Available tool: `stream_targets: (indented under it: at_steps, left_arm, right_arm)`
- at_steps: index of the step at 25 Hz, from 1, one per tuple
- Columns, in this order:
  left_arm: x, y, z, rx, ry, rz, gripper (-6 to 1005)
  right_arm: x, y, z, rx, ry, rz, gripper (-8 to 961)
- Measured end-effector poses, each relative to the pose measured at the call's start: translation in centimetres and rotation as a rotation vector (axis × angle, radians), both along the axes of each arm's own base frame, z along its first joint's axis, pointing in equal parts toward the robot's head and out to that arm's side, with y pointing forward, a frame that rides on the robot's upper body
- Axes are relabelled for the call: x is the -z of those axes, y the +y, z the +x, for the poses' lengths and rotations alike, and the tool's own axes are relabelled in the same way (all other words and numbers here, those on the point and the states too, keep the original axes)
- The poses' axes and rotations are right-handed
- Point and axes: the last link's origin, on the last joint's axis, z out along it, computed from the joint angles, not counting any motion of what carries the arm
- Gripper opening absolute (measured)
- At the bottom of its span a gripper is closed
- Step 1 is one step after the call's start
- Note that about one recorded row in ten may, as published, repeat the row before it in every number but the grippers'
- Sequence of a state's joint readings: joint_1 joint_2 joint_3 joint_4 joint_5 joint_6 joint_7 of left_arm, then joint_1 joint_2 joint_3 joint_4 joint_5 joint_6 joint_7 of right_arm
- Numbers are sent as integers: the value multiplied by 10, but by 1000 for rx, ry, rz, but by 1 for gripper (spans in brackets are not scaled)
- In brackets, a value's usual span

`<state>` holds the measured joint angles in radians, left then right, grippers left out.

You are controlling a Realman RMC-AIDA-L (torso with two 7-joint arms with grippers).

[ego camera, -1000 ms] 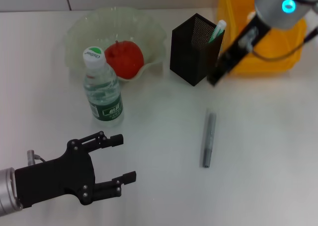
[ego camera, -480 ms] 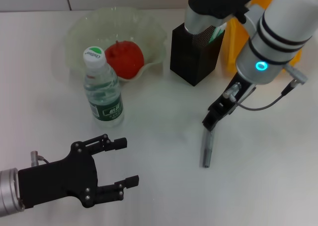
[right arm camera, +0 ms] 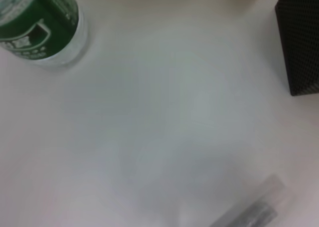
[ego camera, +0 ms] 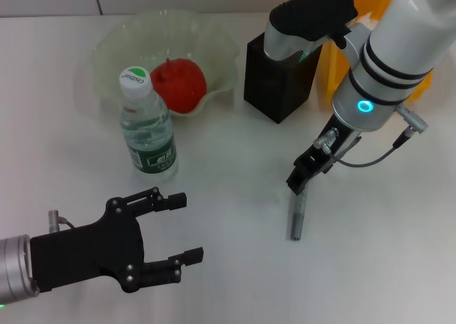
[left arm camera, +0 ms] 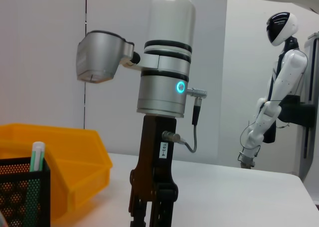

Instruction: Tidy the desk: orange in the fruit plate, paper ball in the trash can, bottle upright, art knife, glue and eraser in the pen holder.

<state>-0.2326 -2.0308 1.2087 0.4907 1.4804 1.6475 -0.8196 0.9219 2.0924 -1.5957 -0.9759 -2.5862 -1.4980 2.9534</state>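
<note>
The orange lies in the pale-green fruit plate. The bottle stands upright in front of the plate, and its green label shows in the right wrist view. A green glue stick stands in the black mesh pen holder. The grey art knife lies flat on the table. My right gripper hangs point-down just above the knife's far end. At the near left, my left gripper is open and holds nothing. Paper ball and eraser are out of view.
The yellow trash can stands behind the pen holder at the back right, largely covered by my right arm in the head view. The table surface is white. A white humanoid robot stands beyond the table's right end.
My right arm has swung from the pen holder and the bin down to the far end of the art knife. The left gripper has crept slightly forward.
</note>
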Motion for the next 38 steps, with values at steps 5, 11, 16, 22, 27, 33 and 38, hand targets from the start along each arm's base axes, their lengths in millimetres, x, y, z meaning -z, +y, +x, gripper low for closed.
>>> stream_targets:
  at_steps: [5,11,16,22,27,33,38]
  left_arm:
    - [1,0,0,7,9,-7,782]
    - [1,0,0,9,9,-11,783]
    - [2,-1,0,6,10,-13,783]
    - [2,-1,0,7,10,-16,783]
    - [2,-1,0,8,10,-16,782]
    - [2,-1,0,12,11,-17,782]
    - [2,1,2,18,12,-15,782]
  right_arm:
    - [4,2,2,-4,-10,3,641]
    - [8,3,5,-15,-24,4,636]
    - [12,4,5,-17,-33,-1,631]
    - [15,4,9,-12,-44,-5,626]
    - [15,3,13,0,-53,-10,491]
    - [15,3,14,-3,-56,-18,300]
    - [15,2,17,4,-64,-25,217]
